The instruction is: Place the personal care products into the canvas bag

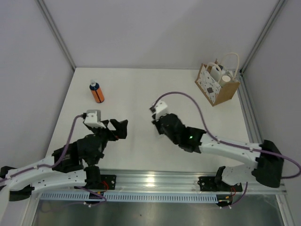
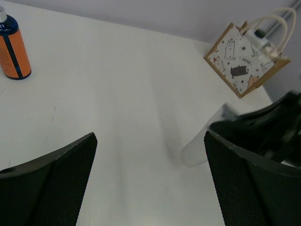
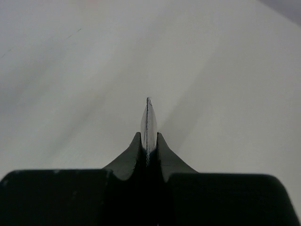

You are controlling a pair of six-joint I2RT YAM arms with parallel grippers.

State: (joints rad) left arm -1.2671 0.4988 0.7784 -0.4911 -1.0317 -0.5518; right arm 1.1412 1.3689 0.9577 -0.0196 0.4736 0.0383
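Note:
The orange bottle (image 1: pixel 97 92) with a dark label stands upright at the far left of the table; it also shows in the left wrist view (image 2: pixel 14 47). The canvas bag (image 1: pixel 217 87) stands at the far right corner, its dotted white panel facing the left wrist view (image 2: pixel 237 63). A cream bottle with a white cap (image 1: pixel 216 71) sits inside the bag. My left gripper (image 1: pixel 117 129) is open and empty above the table's middle (image 2: pixel 150 136). My right gripper (image 1: pixel 155 121) is shut on a white tube above bare table (image 3: pixel 148 101).
The white table (image 1: pixel 141 89) is bounded by grey walls on the left, back and right. A metal rail (image 1: pixel 155 181) runs along the near edge at the arm bases. The right arm (image 2: pixel 263 132) fills the right side of the left wrist view.

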